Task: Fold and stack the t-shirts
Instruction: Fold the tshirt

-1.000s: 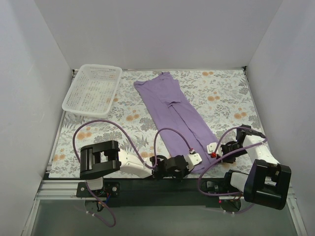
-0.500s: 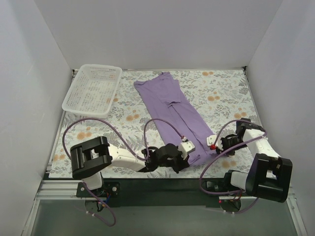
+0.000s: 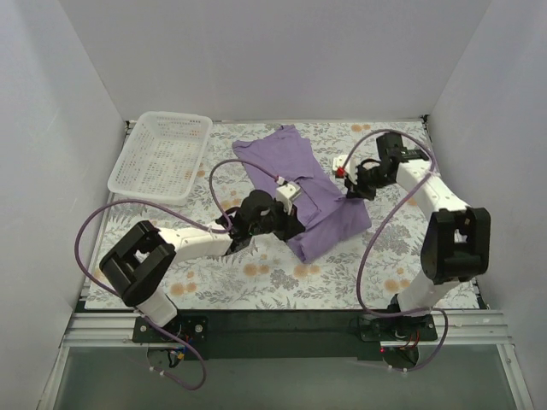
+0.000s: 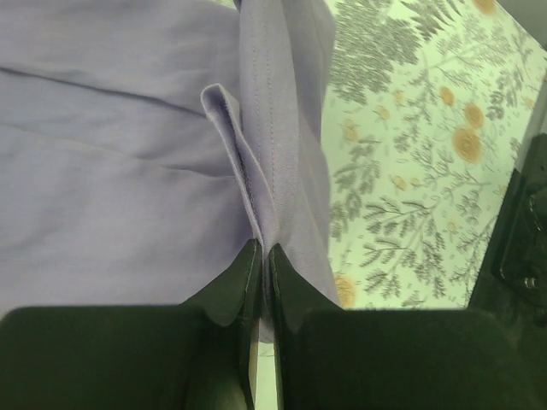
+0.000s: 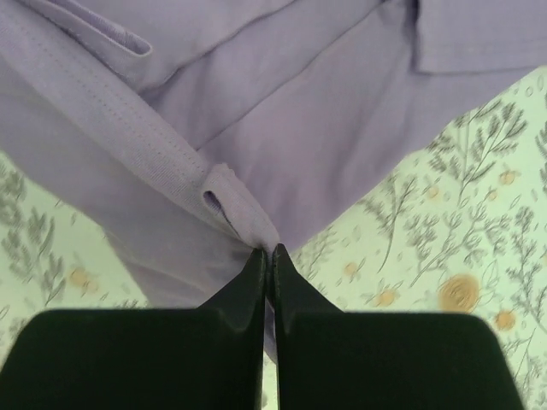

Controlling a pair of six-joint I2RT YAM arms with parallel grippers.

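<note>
Top external: lavender t-shirt (image 3: 329,218) sits mid-table on the floral table cover (image 3: 410,248), right of the white mesh basket (image 3: 162,154) and apart from it. It looks narrowed to a strip already. Its near end is doubled back over the body, with the fold edge facing the arm bases.

Grip state:
- left gripper (image 3: 293,190): jaws pinched tight on a stitched edge of the shirt, left side of the strip. Left wrist view shows fabric squeezed right at the fingertips.
- right gripper (image 3: 344,168): same on the right side, clamped on the hem (image 5: 128,137), with cloth draping away from the tips.

Step, my read: crosswise fold in progress, with the bottom end raised over the body and headed for the far end. Not laid down yet.

Next move needs:
- both arms travelling together, with the edge between them taut so it doesn't sag or skew
- the carried edge lined up with the far edge
- the cloth lowered flat before both let go

Can't see:
- neck label and collar aren't visible in any view
- sleeves aren't distinguishable, so I can't tell how they're tucked
- layer count inside each pinch is unclear; the wrist views show rolled hem, possibly more than one ply
- the raised end of the shirt is partly behind the grippers
- only one shirt is in view, so there's no stacking target I can identify
</note>
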